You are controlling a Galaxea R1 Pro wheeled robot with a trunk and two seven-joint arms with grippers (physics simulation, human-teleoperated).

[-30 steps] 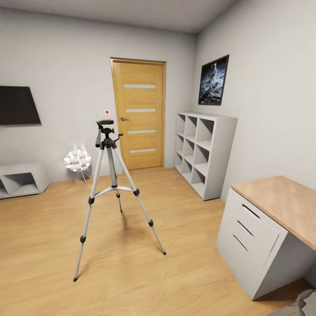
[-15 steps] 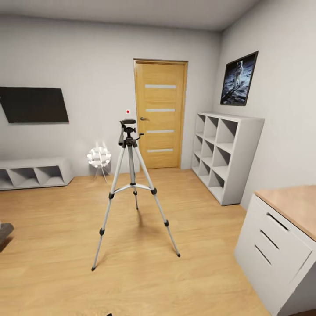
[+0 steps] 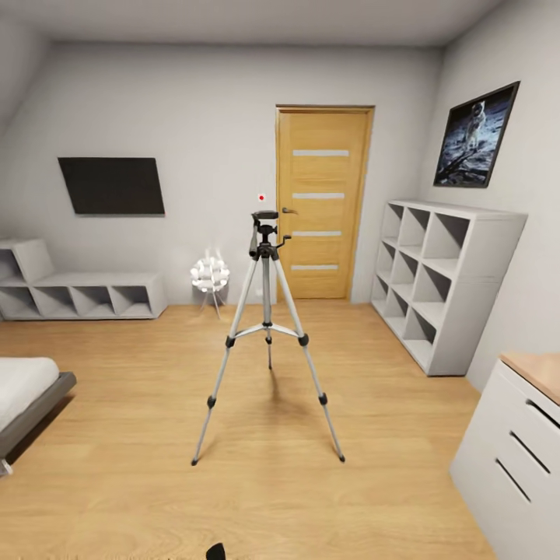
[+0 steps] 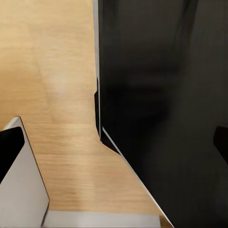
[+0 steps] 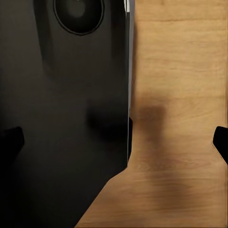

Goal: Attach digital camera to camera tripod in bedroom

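Observation:
The camera tripod (image 3: 267,334) stands upright in the middle of the bedroom's wood floor (image 3: 155,389), silver legs spread, its black head (image 3: 265,225) bare on top. The digital camera is out of view. In the right wrist view my right gripper (image 5: 114,140) is open, dark fingertips (image 5: 221,142) at both edges of the picture, with only the robot's black body and floor behind. In the left wrist view my left gripper (image 4: 114,142) looks open too, dark fingertips (image 4: 221,142) at both edges, nothing held.
A wooden door (image 3: 323,202) is shut behind the tripod. White cube shelves (image 3: 443,280) line the right wall, with a desk with drawers (image 3: 513,459) nearer. At left are a bed corner (image 3: 27,393), a low shelf unit (image 3: 85,294), a wall screen (image 3: 113,185) and a small lamp (image 3: 210,276).
The head view has swung to the left: tripod, door and shelves sit further right in the picture, and the bed and low shelf unit have come into view. The tripod itself has not moved.

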